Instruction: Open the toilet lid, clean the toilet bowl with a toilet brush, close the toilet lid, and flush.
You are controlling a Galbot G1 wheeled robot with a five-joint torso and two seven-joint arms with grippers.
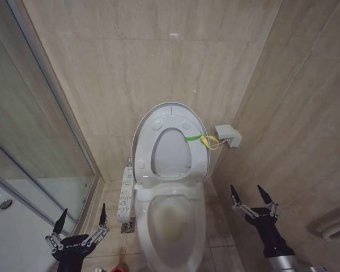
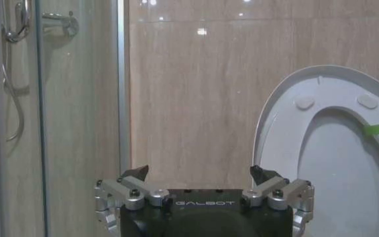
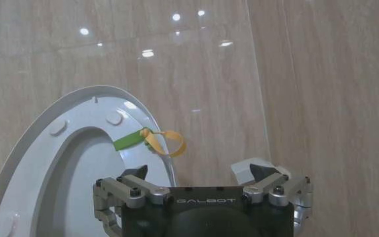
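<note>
With the toilet lid (image 1: 169, 116) already raised against the wall and the toilet bowl (image 1: 171, 222) exposed between both arms, left gripper (image 1: 81, 218) and right gripper (image 1: 250, 195) are held spread, empty; red object low by the left gripper, identity uncertain

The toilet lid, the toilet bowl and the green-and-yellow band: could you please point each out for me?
toilet lid (image 1: 149, 122), head view, upper left underside.
toilet bowl (image 1: 171, 218), head view, stained inner basin.
green-and-yellow band (image 1: 191, 137), head view, green strip across the seat ring.

"GALBOT" on left gripper (image 2: 201, 178), right gripper (image 3: 204, 177)
</note>
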